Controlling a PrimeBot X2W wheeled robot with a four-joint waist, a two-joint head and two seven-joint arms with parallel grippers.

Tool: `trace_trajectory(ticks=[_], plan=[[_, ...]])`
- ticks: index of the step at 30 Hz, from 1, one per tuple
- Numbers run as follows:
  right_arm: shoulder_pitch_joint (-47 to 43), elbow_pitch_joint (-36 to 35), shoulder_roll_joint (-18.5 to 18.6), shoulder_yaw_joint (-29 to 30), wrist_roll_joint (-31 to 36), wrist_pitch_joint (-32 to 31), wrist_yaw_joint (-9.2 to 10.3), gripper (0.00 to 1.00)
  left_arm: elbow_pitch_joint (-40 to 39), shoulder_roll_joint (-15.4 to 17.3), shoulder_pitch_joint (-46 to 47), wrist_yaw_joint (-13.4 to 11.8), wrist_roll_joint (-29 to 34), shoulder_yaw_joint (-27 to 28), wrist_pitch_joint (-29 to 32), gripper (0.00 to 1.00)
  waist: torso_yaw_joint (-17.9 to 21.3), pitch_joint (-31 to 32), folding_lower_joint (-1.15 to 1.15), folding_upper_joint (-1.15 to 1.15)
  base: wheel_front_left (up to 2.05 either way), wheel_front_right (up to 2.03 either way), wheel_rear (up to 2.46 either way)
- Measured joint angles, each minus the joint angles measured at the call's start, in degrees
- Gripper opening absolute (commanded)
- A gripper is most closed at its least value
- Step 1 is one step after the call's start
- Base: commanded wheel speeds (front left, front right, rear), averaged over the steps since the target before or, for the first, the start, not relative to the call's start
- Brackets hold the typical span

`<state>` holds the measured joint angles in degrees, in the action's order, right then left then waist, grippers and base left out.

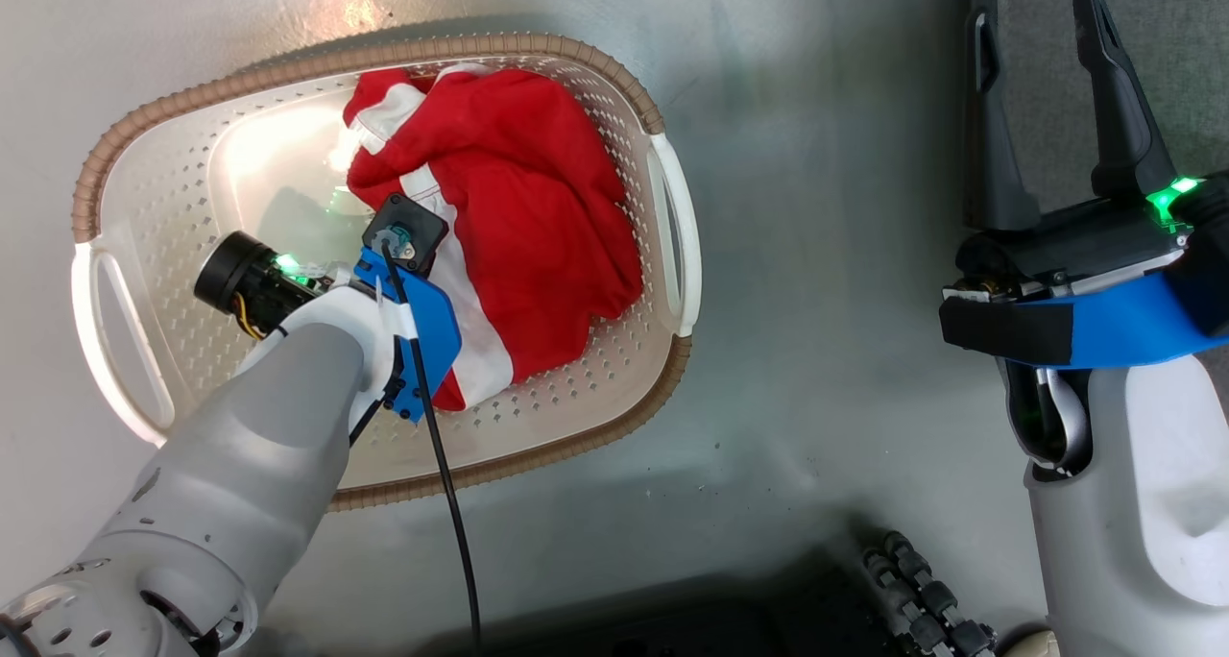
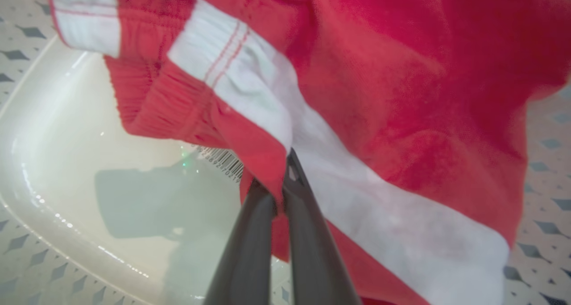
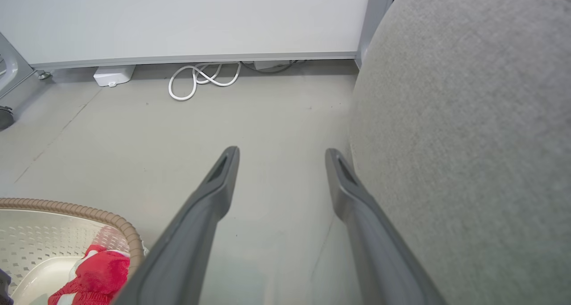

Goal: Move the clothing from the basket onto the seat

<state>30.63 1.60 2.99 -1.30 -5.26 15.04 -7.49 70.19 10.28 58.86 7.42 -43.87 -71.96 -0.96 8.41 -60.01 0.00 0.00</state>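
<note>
Red clothing (image 1: 523, 206) with white stripes lies bunched in the right half of the cream basket (image 1: 173, 172) with the brown rim. My left arm reaches down into the basket, and in the left wrist view my left gripper (image 2: 279, 180) is shut on a fold of the red clothing (image 2: 401, 95) beside its white stripe. My right gripper (image 1: 1042, 61) stands open with nothing in it, above the floor at the edge of the grey seat (image 1: 1181, 71). In the right wrist view the seat (image 3: 468, 140) rises right of my right gripper (image 3: 281, 155), and the basket (image 3: 89, 213) with clothing (image 3: 96, 276) sits at lower left.
The basket stands on a grey floor (image 1: 826, 254). A black cable (image 1: 451, 503) runs down from my left wrist. A white cord (image 3: 200, 77) and a small white box (image 3: 113, 75) lie by the far wall. My dark wheeled base (image 1: 922, 590) is at the bottom.
</note>
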Motion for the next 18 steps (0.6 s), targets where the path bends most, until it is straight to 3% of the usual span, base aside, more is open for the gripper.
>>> trace_trajectory(ticks=[18], plan=[[0.00, 1.77, -0.02, 0.68, -0.45, 0.00, 0.00, 1.00, -4.75, -1.94, -1.36, 0.00, -0.45, -1.27, -5.68, 0.00, -1.80, 5.45, 0.00, 0.00, 0.00, 0.00, 0.00]])
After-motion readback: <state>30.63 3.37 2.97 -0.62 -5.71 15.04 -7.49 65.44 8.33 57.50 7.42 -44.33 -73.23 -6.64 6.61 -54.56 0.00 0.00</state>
